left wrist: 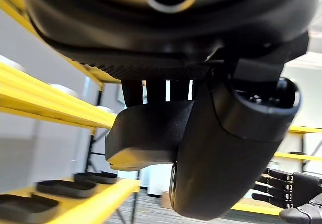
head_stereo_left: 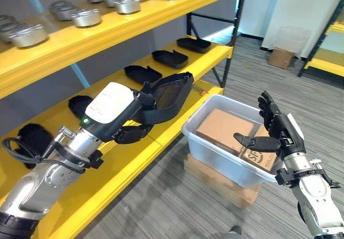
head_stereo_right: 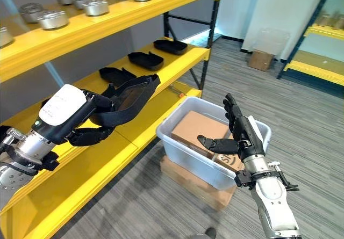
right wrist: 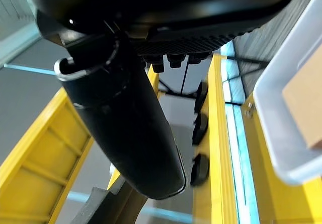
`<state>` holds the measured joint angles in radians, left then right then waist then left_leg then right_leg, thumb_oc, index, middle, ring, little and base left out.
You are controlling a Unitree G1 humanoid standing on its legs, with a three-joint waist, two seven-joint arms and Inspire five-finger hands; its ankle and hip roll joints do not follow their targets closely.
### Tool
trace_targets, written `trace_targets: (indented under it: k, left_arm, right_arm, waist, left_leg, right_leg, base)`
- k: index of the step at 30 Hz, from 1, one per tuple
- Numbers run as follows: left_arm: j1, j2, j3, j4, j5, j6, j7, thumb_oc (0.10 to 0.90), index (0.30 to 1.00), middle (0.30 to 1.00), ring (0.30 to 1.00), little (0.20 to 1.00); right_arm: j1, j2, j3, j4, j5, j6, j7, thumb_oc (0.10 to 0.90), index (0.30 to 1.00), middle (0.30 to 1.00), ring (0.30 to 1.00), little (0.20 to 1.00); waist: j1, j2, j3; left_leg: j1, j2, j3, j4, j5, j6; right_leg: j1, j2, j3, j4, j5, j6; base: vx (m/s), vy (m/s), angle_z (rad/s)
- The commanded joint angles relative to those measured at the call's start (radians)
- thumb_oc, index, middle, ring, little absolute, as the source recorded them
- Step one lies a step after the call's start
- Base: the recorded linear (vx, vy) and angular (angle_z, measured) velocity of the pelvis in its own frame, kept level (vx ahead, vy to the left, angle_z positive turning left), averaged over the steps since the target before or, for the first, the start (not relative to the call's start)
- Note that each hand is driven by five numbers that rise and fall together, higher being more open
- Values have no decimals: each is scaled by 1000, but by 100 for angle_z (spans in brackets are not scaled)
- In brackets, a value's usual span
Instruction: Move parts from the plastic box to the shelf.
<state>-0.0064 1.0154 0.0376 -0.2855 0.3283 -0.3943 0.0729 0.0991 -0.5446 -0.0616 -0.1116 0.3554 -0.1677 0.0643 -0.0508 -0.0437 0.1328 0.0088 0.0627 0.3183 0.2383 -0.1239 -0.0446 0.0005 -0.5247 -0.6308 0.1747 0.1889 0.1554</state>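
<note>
Black and tray-shaped, a plastic part (head_stereo_left: pixel 171 92) is clasped in the left hand (head_stereo_left: pixel 131 125), held above the middle yellow shelf (head_stereo_left: pixel 161 122) where similar black parts (head_stereo_left: pixel 170 58) are lined up. The right hand (head_stereo_right: pixel 236 133) is held with fingers straight and spread over the clear plastic box (head_stereo_right: pixel 189 156), in which cardboard (head_stereo_right: pixel 197 127) is seen.

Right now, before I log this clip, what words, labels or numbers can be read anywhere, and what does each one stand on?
Nothing reads clearly.
Dark printed mark on the brown cardboard box inside the clear plastic box: partly hidden and too blurred to read.
Faint grey lines of print on the white cover of the left hand, which grips a black tray-shaped part: too small to read.
</note>
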Motion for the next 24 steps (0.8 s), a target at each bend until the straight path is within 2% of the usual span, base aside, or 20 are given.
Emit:
trace_targets:
  k: [1, 3, 5, 7, 10, 13, 14, 16, 20, 24]
  left_arm:
    - [-74, 87, 133, -69, -34, -10, 78, 400, 300, 300, 300, 300]
    - [-96, 91, 114, -42, -50, -15, 74, 400, 300, 300, 300, 300]
    - [-137, 91, 90, -37, -45, -12, 57, 400, 300, 300, 300, 300]
    - [-174, 83, 73, -32, -53, -8, 49, 400, 300, 300, 300, 300]
    - [-211, 66, 53, -31, -55, -5, 41, 400, 300, 300, 300, 300]
    - [-220, 56, 50, -30, -56, -3, 37, 400, 300, 300, 300, 300]
    - [-223, 55, 49, -29, -56, -5, 35, 400, 300, 300, 300, 300]
    - [-216, 58, 56, -37, -45, -13, 32, 400, 300, 300, 300, 300]
    - [-182, 63, 90, -48, -43, -12, 39, 400, 300, 300, 300, 300]
    - [-154, 73, 111, -62, -37, -9, 38, 400, 300, 300, 300, 300]
  right_arm:
    - [-67, -26, -50, -85, -21, -84, -7, 900, 1000, 1000, 1000, 1000]
    - [-39, -24, -79, -83, -9, -89, -4, 900, 1000, 1000, 1000, 1000]
    - [-12, -19, -107, -83, -4, -96, -1, 900, 1000, 1000, 1000, 1000]
    - [4, -8, -123, -79, 4, -103, 3, 900, 1000, 1000, 1000, 1000]
    - [28, -2, -145, -79, 4, -108, 13, 900, 1000, 1000, 1000, 1000]
    - [32, -6, -149, -82, 0, -108, 18, 900, 1000, 1000, 1000, 1000]
    - [39, -3, -148, -86, 3, -109, 22, 900, 1000, 1000, 1000, 1000]
    - [44, -3, -152, -84, 8, -109, 25, 900, 1000, 1000, 1000, 1000]
    - [41, -2, -150, -75, 17, -109, 25, 900, 1000, 1000, 1000, 1000]
    - [46, -4, -151, -74, 19, -106, 28, 900, 1000, 1000, 1000, 1000]
  waist:
    - [-80, 8, -33]
    - [-127, 20, -24]
    - [-149, 28, -17]
    - [-163, 28, -8]
    - [-178, 31, -5]
    - [-185, 28, 8]
    - [-190, 19, 14]
    - [-178, 9, 4]
    - [-152, 24, -27]
    - [-136, 31, -42]
  left_leg:
    - [121, -54, -51, -162, -52, 50]
    - [136, -64, -88, -194, -33, 51]
    - [141, -69, -121, -208, -25, 57]
    - [136, -75, -148, -207, -17, 63]
    - [129, -75, -185, -203, -20, 61]
    - [126, -74, -207, -194, -18, 55]
    - [123, -77, -225, -183, -20, 46]
    - [121, -77, -223, -178, -25, 40]
    - [122, -55, -210, -186, -19, 25]
    - [127, -39, -213, -205, -8, 13]
  right_leg:
    - [-35, 0, 300, 56, 44, 64]
    - [-101, 137, 503, 66, -31, 28]
    - [-143, 217, 552, 118, -87, 9]
    - [-187, 280, 548, 134, -117, -8]
    - [-222, 322, 526, 128, -136, -16]
    - [-257, 350, 550, 124, -121, -11]
    - [-255, 365, 589, 102, -112, -8]
    - [-186, 362, 583, 27, -119, -11]
    - [-121, 371, 569, -62, -111, -9]
    - [-86, 370, 551, -95, -116, -12]
  base:
    - [24, 165, 105]
    - [48, 177, 69]
    - [61, 125, 31]
    - [15, 49, 61]
    - [27, -4, 83]
    - [33, -33, 48]
    - [51, -87, 42]
    - [77, -136, 17]
    - [85, -134, 2]
    - [48, -100, 7]
